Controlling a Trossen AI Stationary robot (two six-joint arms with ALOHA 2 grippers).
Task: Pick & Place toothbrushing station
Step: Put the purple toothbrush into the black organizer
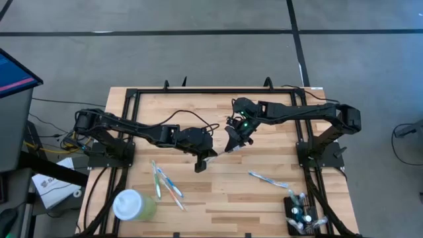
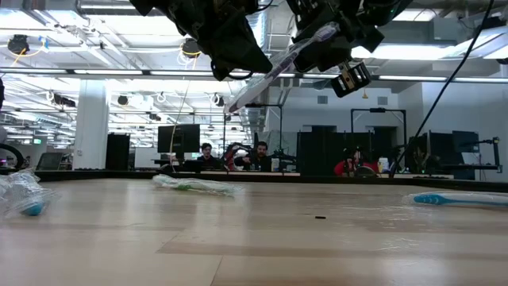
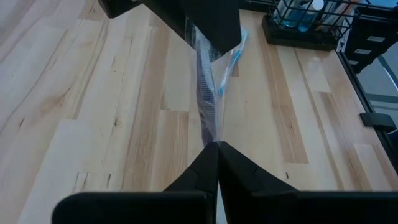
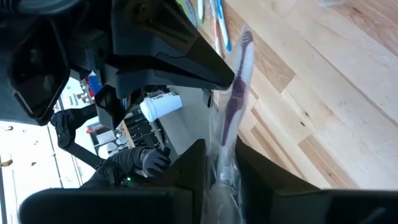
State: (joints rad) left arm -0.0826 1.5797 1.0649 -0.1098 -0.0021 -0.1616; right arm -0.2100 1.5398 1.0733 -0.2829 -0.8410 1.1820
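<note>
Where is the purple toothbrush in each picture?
High view: the purple toothbrush is mid-table, a pale slanted streak.
Low view: top middle, slanting, up in the air.
Left wrist view: centre, inside clear wrap.
Right wrist view: centre, running lengthwise.
Shared landmark: the wooden table.

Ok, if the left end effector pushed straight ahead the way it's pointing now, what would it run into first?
Most likely the right end effector: the left end effector is shut on a wrapped toothbrush that runs straight ahead to it. Depth is uncertain.
</note>
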